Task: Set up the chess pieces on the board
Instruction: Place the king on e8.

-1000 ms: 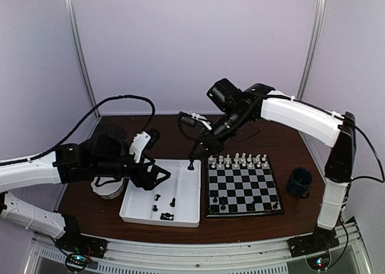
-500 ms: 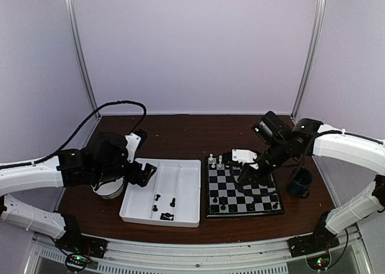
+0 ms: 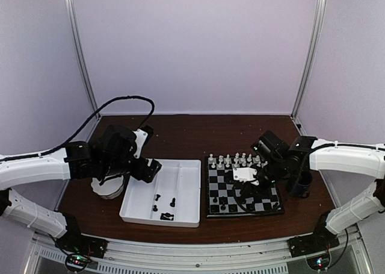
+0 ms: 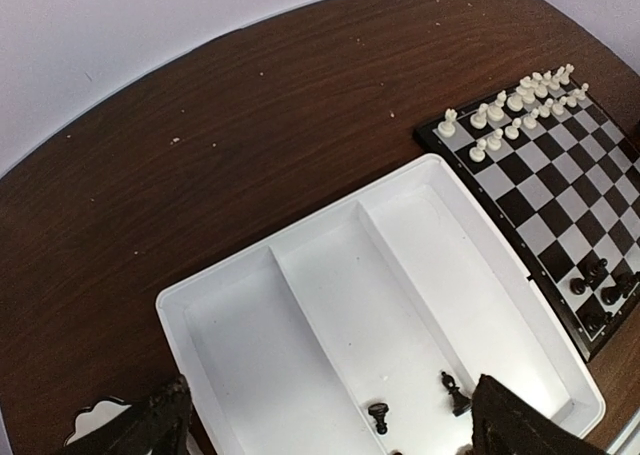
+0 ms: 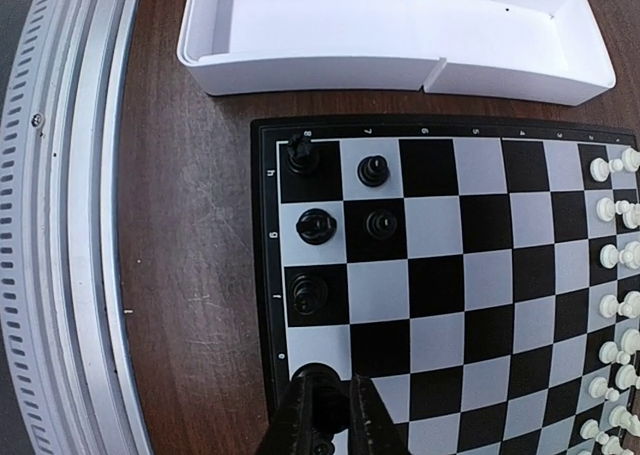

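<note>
Left wrist: white tray [image 4: 330, 305] holds 2 visible blk chessmen [image 4: 455, 393].

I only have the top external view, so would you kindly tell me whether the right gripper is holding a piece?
Observer: It looks so. In the right wrist view the right gripper pinches a small black piece over the board, at its near rank.
Operator: Thank you. How many others stand there?
Observer: Five black chessmen show: three on the near rank, two on the second, all toward the tray.
Operator: And the left gripper?
Observer: The left wrist view shows the left gripper open and empty above the tray.
</note>
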`<state>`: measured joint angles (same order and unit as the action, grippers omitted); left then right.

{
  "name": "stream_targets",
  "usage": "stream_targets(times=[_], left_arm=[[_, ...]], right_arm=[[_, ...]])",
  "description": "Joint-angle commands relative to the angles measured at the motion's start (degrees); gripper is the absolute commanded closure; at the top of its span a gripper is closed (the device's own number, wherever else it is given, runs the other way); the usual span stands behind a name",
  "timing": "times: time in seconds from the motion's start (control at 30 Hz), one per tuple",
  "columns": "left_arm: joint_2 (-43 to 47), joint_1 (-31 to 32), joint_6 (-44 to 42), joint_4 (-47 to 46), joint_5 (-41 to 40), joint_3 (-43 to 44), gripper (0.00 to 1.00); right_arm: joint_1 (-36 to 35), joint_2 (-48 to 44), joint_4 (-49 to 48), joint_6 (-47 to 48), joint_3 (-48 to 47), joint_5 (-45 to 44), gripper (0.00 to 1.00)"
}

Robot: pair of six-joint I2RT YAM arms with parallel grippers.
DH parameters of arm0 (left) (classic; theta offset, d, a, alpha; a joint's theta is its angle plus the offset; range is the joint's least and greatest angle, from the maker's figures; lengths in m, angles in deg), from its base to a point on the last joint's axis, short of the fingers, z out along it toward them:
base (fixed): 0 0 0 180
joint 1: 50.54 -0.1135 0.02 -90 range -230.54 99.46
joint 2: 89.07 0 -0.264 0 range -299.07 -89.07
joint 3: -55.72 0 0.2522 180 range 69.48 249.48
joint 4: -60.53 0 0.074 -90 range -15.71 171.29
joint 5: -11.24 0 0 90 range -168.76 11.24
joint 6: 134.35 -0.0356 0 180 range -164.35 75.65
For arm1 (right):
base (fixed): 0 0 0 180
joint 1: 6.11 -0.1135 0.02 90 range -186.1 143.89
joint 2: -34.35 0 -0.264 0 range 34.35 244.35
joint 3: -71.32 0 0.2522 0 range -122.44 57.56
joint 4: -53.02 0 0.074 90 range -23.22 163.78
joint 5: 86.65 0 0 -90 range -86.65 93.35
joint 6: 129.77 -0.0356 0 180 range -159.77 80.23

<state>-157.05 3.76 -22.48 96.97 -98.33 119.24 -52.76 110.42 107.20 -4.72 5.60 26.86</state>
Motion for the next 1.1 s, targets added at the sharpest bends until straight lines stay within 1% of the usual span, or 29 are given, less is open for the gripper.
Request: stream_targets(times=[0.0, 0.43, 1.07], left_arm=[[0.0, -0.3, 1.1, 0.3, -0.1, 2.2, 0.03], [0.2, -0.4, 1.0, 1.1, -0.1, 1.9, 0.03], [1.6, -0.4, 1.7, -0.5, 1.1, -1.3, 0.03]], right_arm=[[-0.5, 0.2, -2.1, 1.2, 0.4, 0.1, 0.93], [-0.6, 5.7, 0.4, 1.9, -0.5, 0.7, 0.92], [-0.6, 9.2, -0.9, 1.7, -0.9, -1.0, 0.89]])
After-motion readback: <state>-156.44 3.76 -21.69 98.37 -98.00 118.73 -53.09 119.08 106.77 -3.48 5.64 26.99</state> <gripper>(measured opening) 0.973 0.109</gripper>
